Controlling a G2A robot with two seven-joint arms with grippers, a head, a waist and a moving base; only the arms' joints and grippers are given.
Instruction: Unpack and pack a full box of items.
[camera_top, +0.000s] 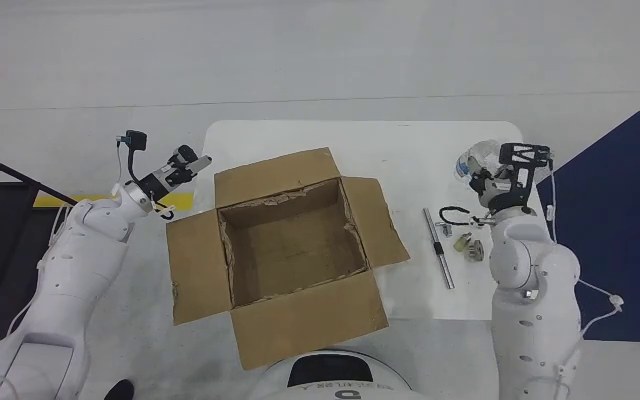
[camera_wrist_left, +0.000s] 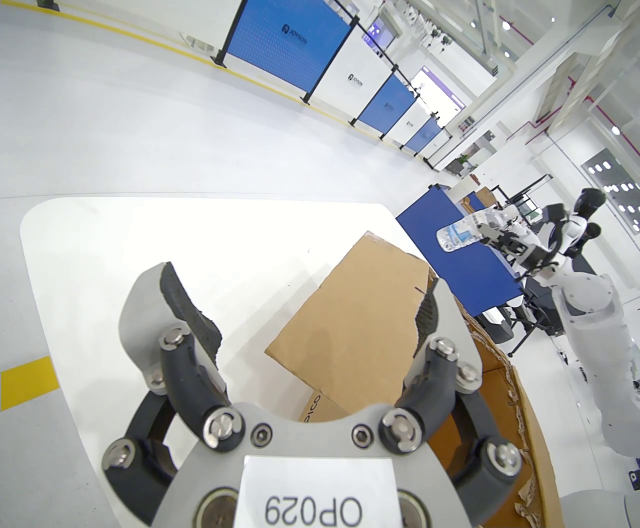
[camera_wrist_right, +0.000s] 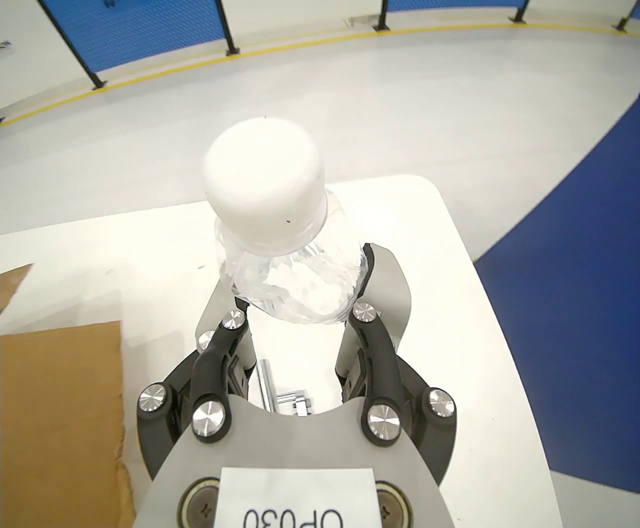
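Top view, largest first: white table (camera_top: 400, 140) with rounded corners. Across its left part, an upright cardboard box (camera_top: 300, 320), all four flaps folded outward. By the table's far left edge, just off the box's far left corner, the left gripper (camera_top: 193, 160). From its own wrist camera, same gripper (camera_wrist_left: 300, 295) with fingers (camera_wrist_left: 185, 310) spread wide, gripping nothing, one box flap lying beyond them. Over the table's far right corner, the right gripper (camera_top: 487, 180), raised off the tabletop. From its own wrist camera, same gripper (camera_wrist_right: 295, 280) with fingers (camera_wrist_right: 385, 285) pressed against the sides of a clear plastic bottle (camera_wrist_right: 265, 170), white cap pointing away from the wrist. Held well apart from the box. On the table right of the box, a thin metal rod (camera_top: 438, 250). Lies flat, near the right flap without touching. Just beside the rod, a couple of small metal fittings (camera_top: 468, 243).
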